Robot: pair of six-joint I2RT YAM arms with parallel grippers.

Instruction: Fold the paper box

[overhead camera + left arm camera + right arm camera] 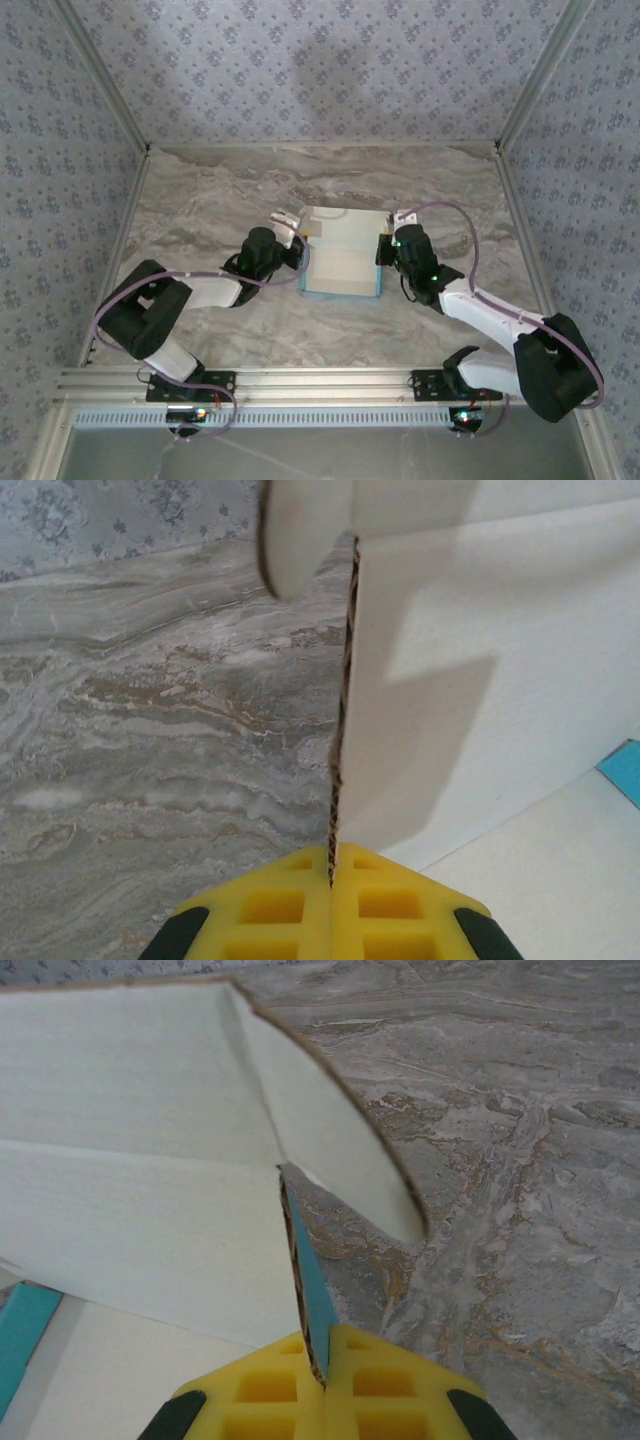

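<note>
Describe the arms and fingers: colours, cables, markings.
Left arm and right arm match: black joint housings, white links, a lilac cable looped along each, and a small green light near the wrist. Fingers are yellow moulded blocks with square recesses and black pieces at the outer corners. No readable markings are visible.

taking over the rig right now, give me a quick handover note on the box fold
left gripper: shut on the left side wall of the paper box.
right gripper: shut on the right side wall, blue face outward.
The box sits mid-table between the arms, beige inside up.
Done: both side walls stand upright; the near wall looks raised.
Left: the rounded flaps at the far corners are not tucked, and the box is not closed.
</note>
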